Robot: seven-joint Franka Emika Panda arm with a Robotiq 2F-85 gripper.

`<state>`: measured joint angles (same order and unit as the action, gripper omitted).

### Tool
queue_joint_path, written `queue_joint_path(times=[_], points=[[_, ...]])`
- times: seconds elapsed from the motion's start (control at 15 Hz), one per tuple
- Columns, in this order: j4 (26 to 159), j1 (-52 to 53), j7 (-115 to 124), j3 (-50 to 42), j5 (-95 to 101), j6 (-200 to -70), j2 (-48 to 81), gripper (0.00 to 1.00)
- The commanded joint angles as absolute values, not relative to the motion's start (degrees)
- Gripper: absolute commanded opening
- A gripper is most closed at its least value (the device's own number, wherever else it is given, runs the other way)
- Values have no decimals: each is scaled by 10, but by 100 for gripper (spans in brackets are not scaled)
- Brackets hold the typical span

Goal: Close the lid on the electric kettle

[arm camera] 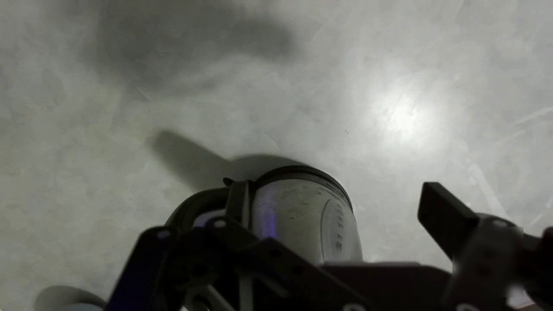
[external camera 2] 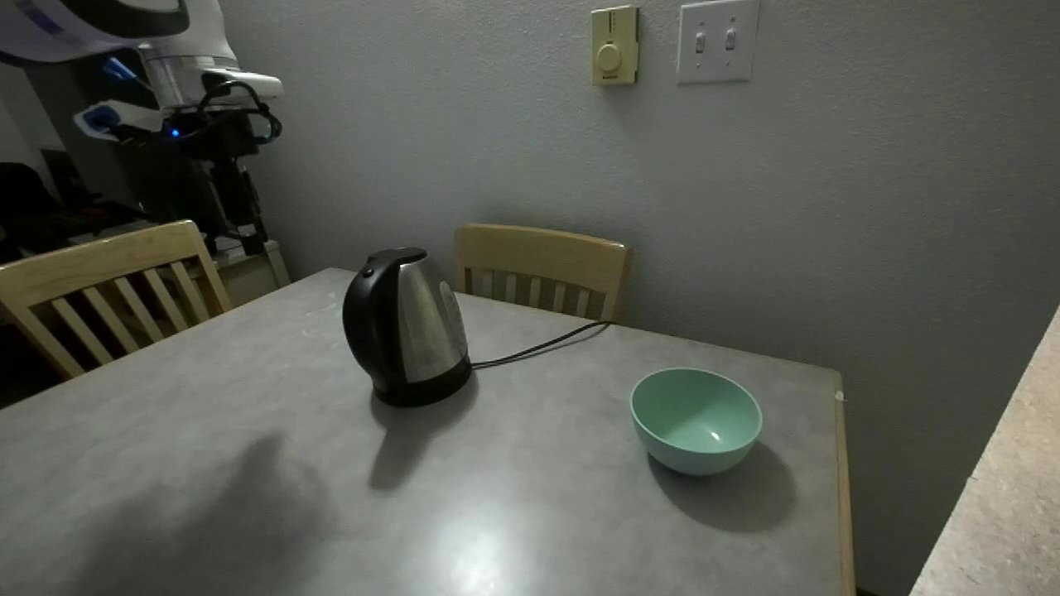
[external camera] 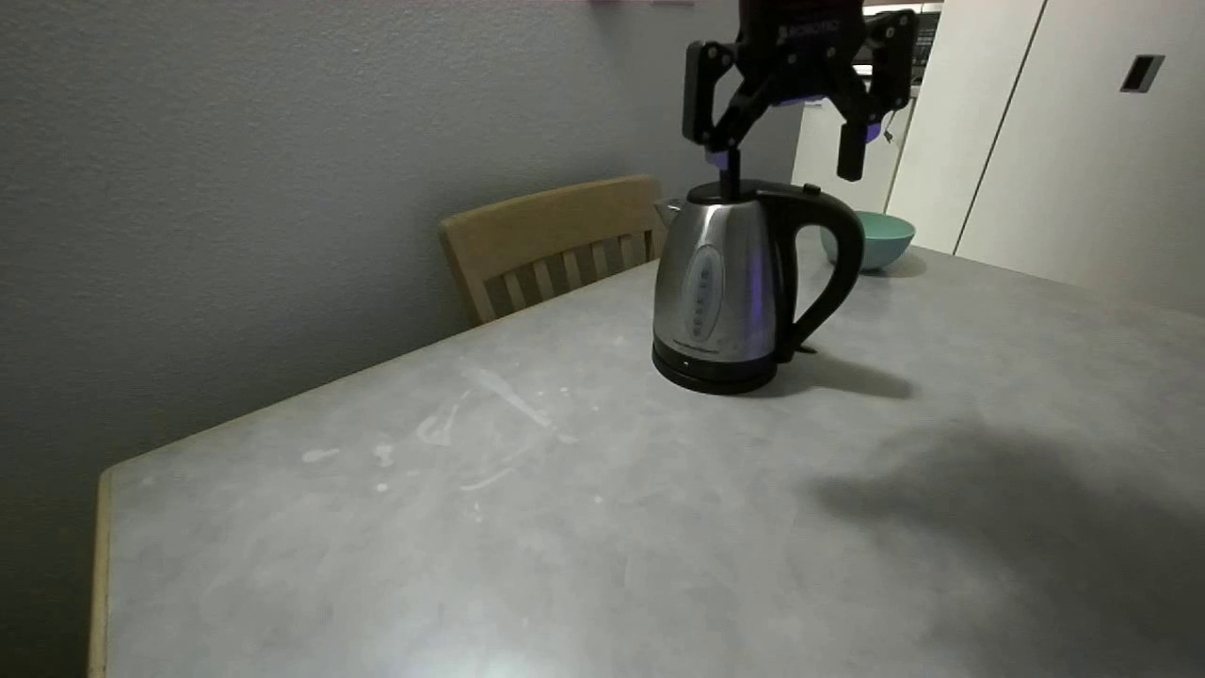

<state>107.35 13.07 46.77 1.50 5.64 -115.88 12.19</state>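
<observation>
A grey table (external camera: 527, 546) is overlooked by a white robot arm (external camera 2: 203, 37), seen high in an exterior view, at what is judged the close of a small kitchen chore. The electric kettle (external camera: 725, 292) is stood upright on the table, well apart from a green bowl (external camera 2: 691, 460) that is not called for by the task. The gripper (external camera: 791, 175) is held with its fingers (external camera: 852, 155) spread wide, nothing gripped between them. One of these is lined up with the kettle's top in an exterior view, but by both exterior views taken together the gripper is placed well apart from the kettle. The lid (external camera 2: 410, 254) is seen lying flat in both exterior views, with nothing raised, and is hidden from the wrist view by the gripper. The closing is therefore judged done, though whether it is fully latched cannot be told. Nothing appears to be left but a possible last press, should one be needed, and the arm to be withdrawn
</observation>
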Motion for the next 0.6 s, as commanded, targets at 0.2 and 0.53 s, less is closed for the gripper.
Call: queue_joint_path(times=[0.2, 0.53], points=[[1090, 114, 429, 30, 19, -1139, 103, 100], [1072, 120, 441, 28, 32, -1143, 122, 100]])
